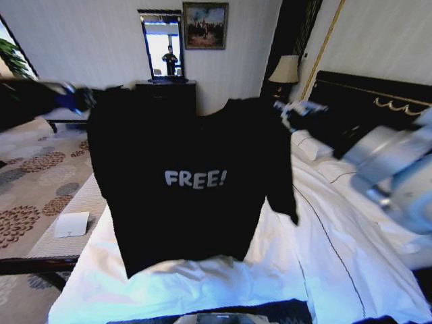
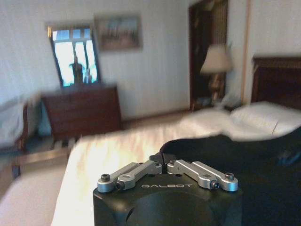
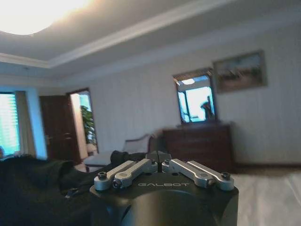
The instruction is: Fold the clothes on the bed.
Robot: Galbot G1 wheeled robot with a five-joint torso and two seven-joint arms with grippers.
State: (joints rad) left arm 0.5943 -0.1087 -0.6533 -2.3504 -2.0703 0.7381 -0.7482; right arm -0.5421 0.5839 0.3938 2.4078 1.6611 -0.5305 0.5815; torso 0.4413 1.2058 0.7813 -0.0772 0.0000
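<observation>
Gripping the black T-shirt (image 1: pixel 192 182) at its two shoulders, our grippers held it up in the air above the bed (image 1: pixel 351 263). Our left gripper (image 2: pixel 163 162) had its fingers pinched together on a fold of the dark fabric, which trailed away beside it over the white bedding. Our right gripper (image 3: pixel 158 158) was likewise closed on the shirt, whose cloth bunched just beside and below its linkage. From the head, the left gripper (image 1: pixel 79 96) sat at one upper corner and the right gripper (image 1: pixel 291 110) at the other, though both were blurred, so the exact pinch points seemed to be near the shoulder seams. Between them the shirt hung spread out and facing us, its white "FREE!" lettering upright on the chest, one sleeve drooping on the right side. Its hem hung just over the rumpled white duvet (image 1: pixel 202 283). Beyond stood the dark headboard (image 1: pixel 378 91), a dresser (image 1: pixel 169 94) with a mirror (image 1: pixel 162 44), and a lamp (image 1: pixel 286 69)
</observation>
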